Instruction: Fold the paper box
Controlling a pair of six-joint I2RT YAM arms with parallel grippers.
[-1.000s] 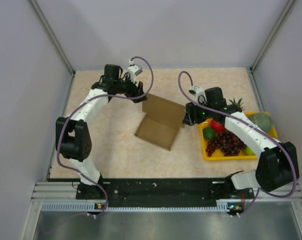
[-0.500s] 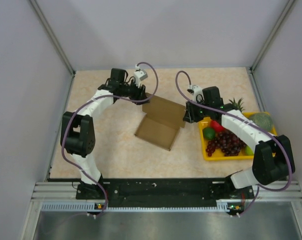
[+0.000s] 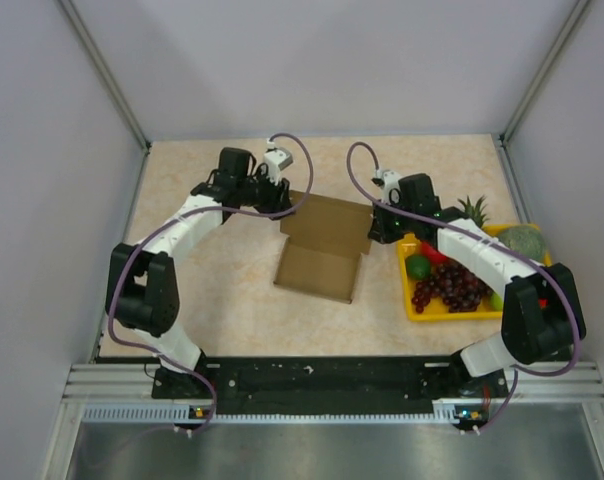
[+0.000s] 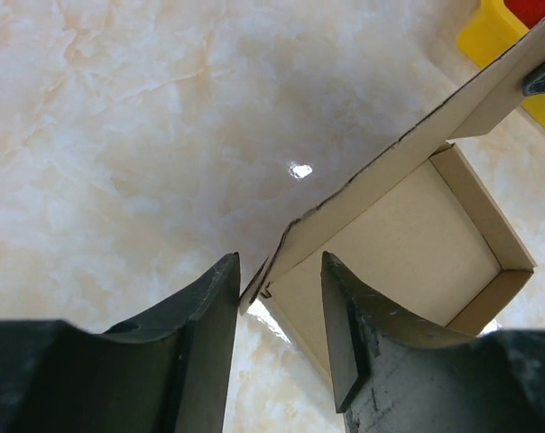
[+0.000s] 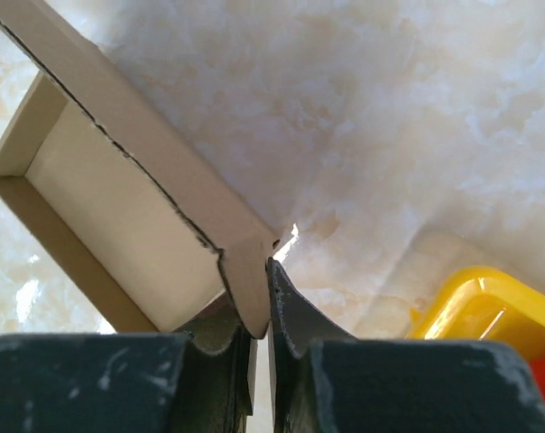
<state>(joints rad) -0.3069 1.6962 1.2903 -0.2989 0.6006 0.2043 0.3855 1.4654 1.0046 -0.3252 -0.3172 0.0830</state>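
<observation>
The paper box (image 3: pixel 320 248) is brown cardboard, a shallow tray with its lid flap standing up along the far side. My left gripper (image 3: pixel 281 203) is at the flap's far left corner. In the left wrist view that corner (image 4: pixel 281 257) sits between the parted fingers of the left gripper (image 4: pixel 280 280), with a gap only on its right, so it is open. My right gripper (image 3: pixel 378 228) is at the flap's right end. In the right wrist view the right gripper (image 5: pixel 257 302) is shut on the flap's corner tab (image 5: pixel 245 271), with the box interior (image 5: pixel 110 207) to its left.
A yellow fruit tray (image 3: pixel 407 292) with grapes, a green fruit and a red one lies just right of the box, close under the right arm. Its rim shows in the wrist views (image 5: pixel 471 311) (image 4: pixel 494 32). Grey walls enclose the marble tabletop (image 3: pixel 222 280).
The right jaws have closed on the flap's right corner. The left gripper moved in over the left corner and its jaws narrowed. The box turned squarer to the table edge.
</observation>
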